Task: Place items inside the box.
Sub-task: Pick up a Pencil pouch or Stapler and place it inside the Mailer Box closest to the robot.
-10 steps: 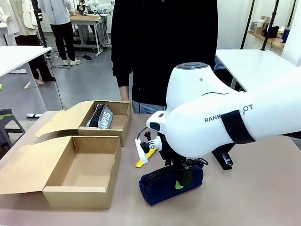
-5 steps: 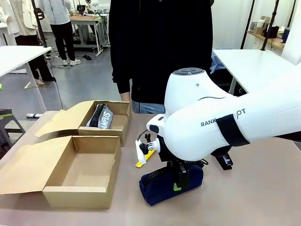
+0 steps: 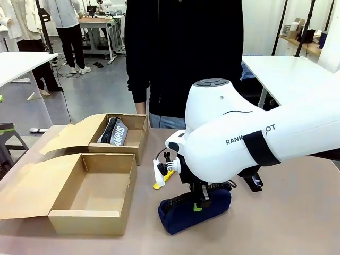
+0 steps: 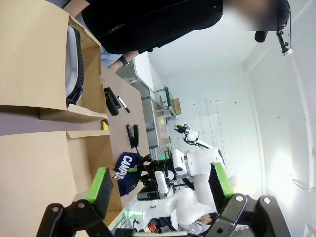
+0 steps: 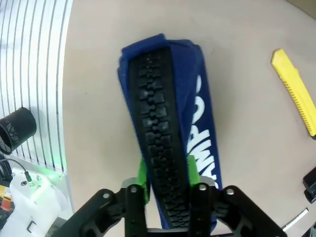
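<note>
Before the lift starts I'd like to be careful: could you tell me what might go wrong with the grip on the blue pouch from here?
The right pincer pinches only the narrow zip ridge of the pouch, so the soft pouch may sag, tilt or slip out when lifted. The yellow knife lies close beside it, toward the open box; a dangling pouch could drag the knife along on the way over.
</note>
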Available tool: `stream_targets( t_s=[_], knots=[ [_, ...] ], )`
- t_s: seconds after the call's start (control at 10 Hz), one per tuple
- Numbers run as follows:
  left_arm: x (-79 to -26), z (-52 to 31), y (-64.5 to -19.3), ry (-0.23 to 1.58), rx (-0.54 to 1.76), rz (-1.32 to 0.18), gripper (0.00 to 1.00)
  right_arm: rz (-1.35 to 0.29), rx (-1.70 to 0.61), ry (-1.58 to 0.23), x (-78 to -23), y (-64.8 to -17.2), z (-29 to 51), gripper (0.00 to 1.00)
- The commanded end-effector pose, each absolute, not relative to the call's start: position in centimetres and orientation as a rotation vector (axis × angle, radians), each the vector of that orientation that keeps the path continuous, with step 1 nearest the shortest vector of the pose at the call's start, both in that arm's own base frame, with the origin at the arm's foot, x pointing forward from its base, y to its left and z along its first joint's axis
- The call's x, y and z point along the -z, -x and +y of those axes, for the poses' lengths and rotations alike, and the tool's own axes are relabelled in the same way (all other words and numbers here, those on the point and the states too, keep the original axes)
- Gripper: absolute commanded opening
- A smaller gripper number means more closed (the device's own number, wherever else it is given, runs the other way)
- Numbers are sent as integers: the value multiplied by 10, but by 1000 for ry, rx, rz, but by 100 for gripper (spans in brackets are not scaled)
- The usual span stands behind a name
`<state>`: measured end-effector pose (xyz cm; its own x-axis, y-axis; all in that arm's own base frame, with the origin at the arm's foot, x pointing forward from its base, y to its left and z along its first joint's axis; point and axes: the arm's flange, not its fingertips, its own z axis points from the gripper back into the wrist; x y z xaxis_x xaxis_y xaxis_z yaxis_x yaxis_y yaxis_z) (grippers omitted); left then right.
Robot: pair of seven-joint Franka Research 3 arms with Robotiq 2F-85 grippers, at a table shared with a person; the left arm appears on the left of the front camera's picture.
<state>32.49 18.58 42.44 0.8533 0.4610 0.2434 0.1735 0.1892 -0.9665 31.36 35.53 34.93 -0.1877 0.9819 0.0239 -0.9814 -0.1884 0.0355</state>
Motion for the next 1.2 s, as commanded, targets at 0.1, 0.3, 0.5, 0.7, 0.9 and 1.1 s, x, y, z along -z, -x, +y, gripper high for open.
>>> stream_targets(
  t_s=[0.1, 0.3, 0.5, 0.7, 0.9, 1.1],
  knots=[
    [-424, 186, -323, 1392, -194, -571, 100, 41, -1723, -49, -351, -317, 356, 0],
    [-424, 186, -323, 1392, -194, -571, 100, 62, -1709, -43, -359, -315, 349, 0],
    [-424, 186, -323, 1392, -194, -571, 100, 173, -1612, -164, -394, -307, 335, 0],
    [-424, 186, -323, 1392, -194, -571, 100, 304, -1338, -392, -463, -281, 317, 0],
    [-424, 186, -323, 1392, -194, -571, 100, 153, -1277, -368, -492, -255, 315, 0],
    [-424, 186, -323, 1392, -194, -571, 100, 268, -1349, -380, -489, -262, 312, 0]
  ],
)
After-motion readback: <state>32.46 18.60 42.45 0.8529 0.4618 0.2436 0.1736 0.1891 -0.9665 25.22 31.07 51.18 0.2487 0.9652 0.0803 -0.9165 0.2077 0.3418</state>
